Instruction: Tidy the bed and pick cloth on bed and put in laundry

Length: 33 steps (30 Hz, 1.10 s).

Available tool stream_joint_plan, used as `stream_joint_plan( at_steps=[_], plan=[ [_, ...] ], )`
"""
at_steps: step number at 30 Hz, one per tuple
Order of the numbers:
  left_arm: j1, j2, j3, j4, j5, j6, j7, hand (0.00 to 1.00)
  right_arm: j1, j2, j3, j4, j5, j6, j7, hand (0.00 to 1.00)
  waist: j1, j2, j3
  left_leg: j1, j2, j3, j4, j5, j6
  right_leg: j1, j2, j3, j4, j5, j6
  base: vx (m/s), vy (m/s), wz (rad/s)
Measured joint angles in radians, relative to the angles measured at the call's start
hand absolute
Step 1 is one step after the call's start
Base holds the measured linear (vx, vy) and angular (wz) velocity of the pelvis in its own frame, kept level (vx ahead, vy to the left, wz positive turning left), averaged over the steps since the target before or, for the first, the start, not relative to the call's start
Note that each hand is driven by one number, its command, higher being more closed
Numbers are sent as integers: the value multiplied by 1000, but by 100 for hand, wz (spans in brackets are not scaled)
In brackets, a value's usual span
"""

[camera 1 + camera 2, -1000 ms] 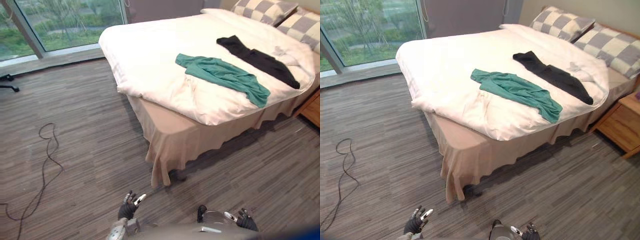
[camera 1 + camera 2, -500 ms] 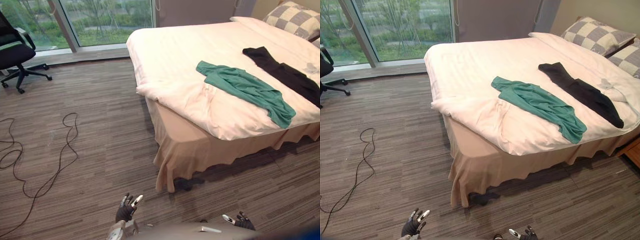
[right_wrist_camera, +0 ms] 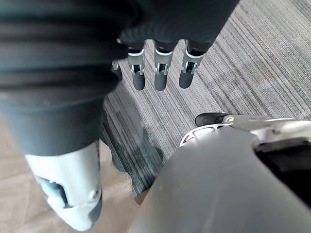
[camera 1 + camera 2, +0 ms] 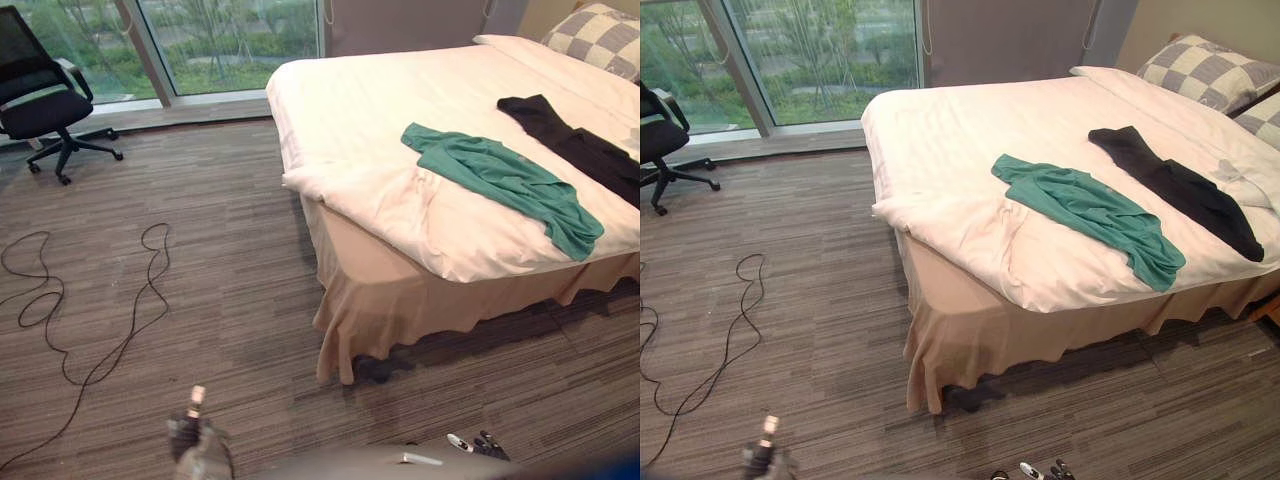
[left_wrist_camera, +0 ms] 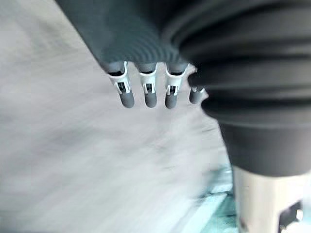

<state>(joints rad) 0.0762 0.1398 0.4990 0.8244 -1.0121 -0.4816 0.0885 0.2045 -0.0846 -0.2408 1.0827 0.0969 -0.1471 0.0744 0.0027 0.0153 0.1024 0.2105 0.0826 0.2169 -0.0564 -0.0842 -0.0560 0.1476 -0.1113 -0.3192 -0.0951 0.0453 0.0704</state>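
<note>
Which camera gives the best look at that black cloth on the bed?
The right eye view: the black cloth lies whole on the bed, beside the green cloth. The left eye view cuts off its far end. The wrist views face the floor.

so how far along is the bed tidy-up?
Nothing looks done: the green cloth and black cloth lie on the bed, its duvet rumpled at the near corner. Nothing in hand: left hand and right hand hang open and empty. Left: both cloths to laundry, then smoothing the duvet.
</note>
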Motion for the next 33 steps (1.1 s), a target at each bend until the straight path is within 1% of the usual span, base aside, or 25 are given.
stream_joint_plan(
  at_steps=[1,4,5,7,9,10,11,12,13,14,15,17,18,19,20,21,22,23,24,26,28,29,30,31,33],
  plan=[
    [-24,32,60,-50,-21,-12,13,0,13,0,1,-15,1,-1,1,0,0,5,-4,0,3,4,-3,-1,-1,-1,1,-1,0,-2,-1,0,0,0],
    [-65,86,144,-136,-37,-40,48,0,45,-4,18,-37,19,-3,1,0,-2,14,-11,2,7,11,-7,-3,-4,-1,1,-4,0,-6,-1,10,0,-1],
    [-81,108,175,-177,-30,-50,58,0,60,-5,18,-41,20,-5,1,0,-2,17,-15,4,8,18,-7,-4,-6,-1,2,-8,0,-8,-1,41,1,-3],
    [-112,140,209,-236,46,-55,81,0,84,-4,21,-45,21,-19,1,0,-3,21,-26,4,10,28,-7,-6,-9,-1,2,-9,1,-10,0,35,5,-2],
    [-152,200,214,-335,229,-54,127,0,99,1,23,-48,28,-35,2,0,-5,15,-41,3,14,64,6,-11,-17,2,2,-5,1,-11,1,17,10,-5],
    [-165,217,211,-363,284,-55,141,0,104,3,23,-53,30,-39,3,0,-5,13,-44,4,15,79,8,-11,-18,2,2,-2,1,-11,1,-12,7,-10],
    [-199,262,198,-428,401,-55,161,0,112,5,31,-66,33,-45,6,0,-8,10,-53,4,17,105,12,-13,-20,1,3,3,1,-11,1,-20,3,-10],
    [-213,280,184,-446,456,-55,162,0,114,5,34,-67,35,-49,10,0,-11,10,-57,4,17,109,13,-15,-23,1,3,6,1,-12,0,-29,-7,-13],
    [-246,305,145,-486,560,-55,163,0,122,4,35,-67,36,-59,21,0,-12,12,-65,3,19,122,18,-23,-32,-1,4,12,1,-13,-1,-30,-8,-11],
    [-262,312,122,-507,617,-54,173,0,127,4,34,-69,36,-60,25,0,-12,12,-68,3,21,133,23,-29,-37,-1,4,18,1,-13,-3,-47,-10,-25],
    [-305,316,60,-554,759,-47,196,0,135,3,32,-72,36,-65,37,0,-10,19,-75,4,25,155,35,-46,-38,-2,7,40,1,-14,-4,-45,-8,-25],
    [-350,317,-12,-579,860,-33,202,0,148,1,23,-85,36,-68,46,0,-13,29,-86,4,28,171,43,-60,-45,-5,10,58,1,-14,-4,-32,-11,-29],
    [-382,320,-78,-585,938,-7,201,0,152,-1,10,-86,36,-67,51,0,-17,39,-99,3,30,188,42,-62,-45,-21,12,72,10,-16,-6,-9,-13,-44],
    [-414,323,-144,-586,1010,23,199,0,154,-6,4,-85,36,-66,54,0,-20,42,-111,2,33,210,42,-59,-40,-41,17,96,25,-20,-9,2,-14,-46],
    [-432,324,-178,-586,1050,40,199,0,154,-5,-4,-85,36,-65,56,0,-24,46,-113,2,34,217,43,-59,-40,-48,19,106,31,-21,-11,15,-19,-41],
    [-461,338,-243,-581,1138,73,202,0,154,-2,-26,-86,36,-62,61,0,-40,50,-116,2,35,228,44,-55,-41,-60,22,115,39,-23,-12,16,-31,-33],
    [-492,371,-308,-558,1212,99,202,0,154,3,-39,-92,36,-62,69,0,-54,52,-115,2,37,246,43,-53,-43,-71,25,126,44,-23,-13,10,-36,-32],
    [-510,385,-334,-546,1246,115,202,0,154,5,-49,-95,36,-61,72,0,-64,54,-114,4,38,254,42,-53,-43,-75,28,135,45,-23,-13,-13,-46,-42],
    [-556,393,-375,-517,1311,151,204,0,155,6,-61,-95,36,-58,78,0,-76,58,-111,4,40,274,39,-52,-45,-93,34,158,55,-25,-15,-29,-48,-51],
    [-630,394,-453,-474,1368,194,224,0,154,5,-68,-96,36,-56,81,0,-82,64,-102,-6,42,300,35,-52,-45,-134,40,186,88,-36,-20,-39,-42,-46],
    [-703,394,-528,-423,1433,271,252,0,145,2,-68,-107,40,-57,83,0,-104,70,-79,-40,37,328,27,-46,-42,-216,40,218,151,-54,-22,-82,-42,-34],
    [-721,393,-543,-407,1444,290,264,0,142,2,-68,-110,43,-57,83,0,-110,70,-70,-53,36,333,25,-45,-41,-237,39,224,163,-57,-23,-71,-34,-33],
    [-755,393,-563,-383,1469,340,286,0,131,1,-67,-114,68,-57,86,0,-121,70,-48,-76,32,346,24,-39,-39,-279,38,239,188,-61,-23,-62,-29,-24],
    [-775,393,-573,-366,1478,367,298,0,123,1,-65,-114,79,-57,91,0,-124,67,-36,-91,29,353,24,-36,-37,-303,37,248,200,-61,-24,-77,-38,-35],
    [-836,391,-578,-319,1514,477,353,0,81,2,-62,-122,131,-62,115,0,-134,57,21,-149,18,377,25,-19,-33,-398,34,278,245,-62,-25,-68,-46,-30]
  ],
)
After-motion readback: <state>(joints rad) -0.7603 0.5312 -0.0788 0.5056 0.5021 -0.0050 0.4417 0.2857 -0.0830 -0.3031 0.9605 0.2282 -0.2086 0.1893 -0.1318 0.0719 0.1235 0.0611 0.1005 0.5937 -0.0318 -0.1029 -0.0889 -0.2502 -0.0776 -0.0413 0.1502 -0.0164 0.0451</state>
